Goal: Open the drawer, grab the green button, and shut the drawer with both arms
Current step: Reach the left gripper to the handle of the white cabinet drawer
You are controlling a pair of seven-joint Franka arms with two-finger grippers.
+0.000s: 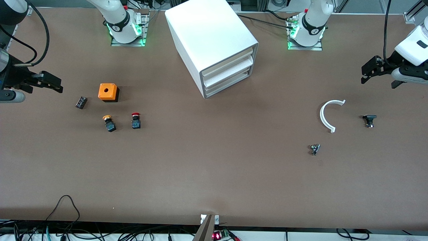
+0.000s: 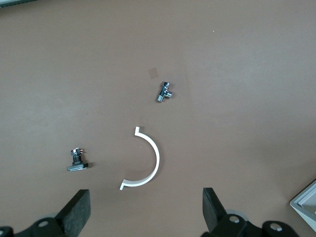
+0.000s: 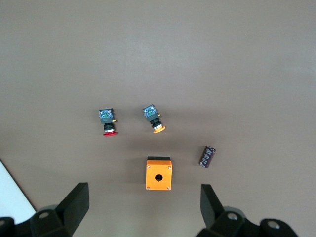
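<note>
The white cabinet (image 1: 214, 43) stands at the middle of the table, close to the arms' bases. Its three drawers are all shut; the lowest drawer (image 1: 228, 85) sits flush in the grey-edged front. The green-capped button is not in view. My left gripper (image 1: 367, 72) hangs open and empty above the left arm's end of the table; in the left wrist view (image 2: 146, 207) its jaws stand wide apart over bare table. My right gripper (image 1: 53, 83) hangs open and empty above the right arm's end; in the right wrist view (image 3: 143, 205) it is over the table beside an orange box.
Toward the right arm's end lie an orange box (image 1: 108, 92), a red-capped button (image 1: 135, 120), a yellow-capped button (image 1: 109, 123) and a black cylinder (image 1: 81, 102). Toward the left arm's end lie a white curved piece (image 1: 326, 115), a metal fitting (image 1: 314, 149) and a black part (image 1: 369, 119).
</note>
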